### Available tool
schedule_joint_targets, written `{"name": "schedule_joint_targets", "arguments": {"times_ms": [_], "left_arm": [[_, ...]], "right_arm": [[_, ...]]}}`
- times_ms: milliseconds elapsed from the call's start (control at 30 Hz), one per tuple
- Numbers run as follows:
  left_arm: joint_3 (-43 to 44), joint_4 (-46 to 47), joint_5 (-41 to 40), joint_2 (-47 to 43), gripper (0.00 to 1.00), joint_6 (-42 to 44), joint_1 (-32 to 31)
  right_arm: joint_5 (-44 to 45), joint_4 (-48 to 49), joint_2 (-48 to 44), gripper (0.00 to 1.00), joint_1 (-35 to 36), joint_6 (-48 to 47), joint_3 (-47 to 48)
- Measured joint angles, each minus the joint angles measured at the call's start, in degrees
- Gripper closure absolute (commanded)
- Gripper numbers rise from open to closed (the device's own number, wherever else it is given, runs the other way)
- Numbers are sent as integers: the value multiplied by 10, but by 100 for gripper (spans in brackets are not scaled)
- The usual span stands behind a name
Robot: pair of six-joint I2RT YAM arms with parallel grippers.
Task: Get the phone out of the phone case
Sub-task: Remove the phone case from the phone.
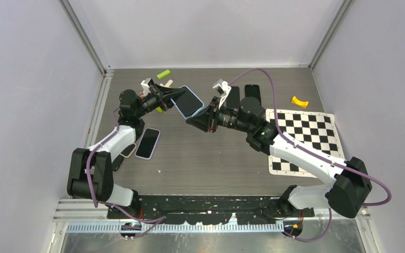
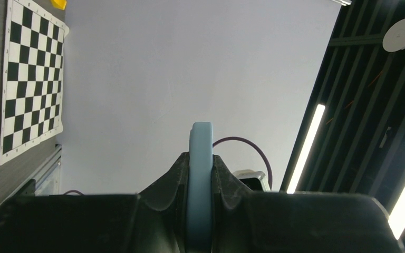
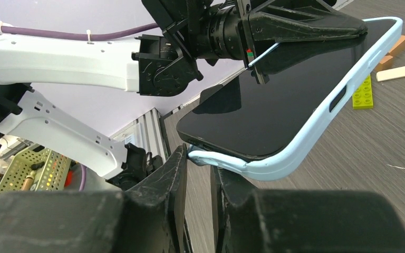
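Far left, a spare phone (image 1: 147, 143) lies flat on the table (image 1: 216, 158) beside the left arm. Up from there, the left gripper (image 1: 173, 96) is raised off the table and turned on its side, jaws clamped tight on one edge of the pale blue case (image 2: 200, 158); the wrist view has that edge running straight up between the two fingers (image 2: 171, 182). A green brick (image 1: 163, 74) sits on the table just behind it.

Centre stage, the phone (image 3: 279, 89) is in the case, dark screen up, held in the air between the two arms and tilted. The right gripper (image 3: 198, 161) comes in from the opposite side, jaws nipped on the case's near corner. At that corner the blue lip stands a little off the phone's edge; along the rest of the rim the case hugs the phone.

Moving right, two black phones (image 1: 242, 94) lie side by side on the table behind the right wrist. Then a yellow piece (image 1: 299, 101), and the checkerboard (image 1: 316, 132) flat at the far right, under the right arm.
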Motion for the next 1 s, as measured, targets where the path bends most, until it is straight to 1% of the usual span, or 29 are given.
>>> {"name": "schedule_joint_targets", "arguments": {"times_ms": [167,300,400,500,633,700,900,1000], "left_arm": [[0,15,-6,0,100,4,-2],[0,12,-15,0,100,29,-8],[0,14,-33,0,100,41,-12],[0,25,-54,0,100,42,-9],[0,53,-82,0,100,42,-1],[0,64,-92,0,100,42,1],[0,113,-95,-10,100,30,-2],[0,129,-96,-18,100,32,-2]], "right_arm": [[28,20,-10,99,5,16,-19],[81,56,-28,99,7,65,-64],[113,110,-28,99,6,136,-101],[136,182,-5,99,4,211,-126],[169,330,58,99,-2,339,-165],[184,386,90,99,-5,397,-177],[189,472,165,99,-11,539,-183],[185,517,192,99,-14,589,-181]]}}
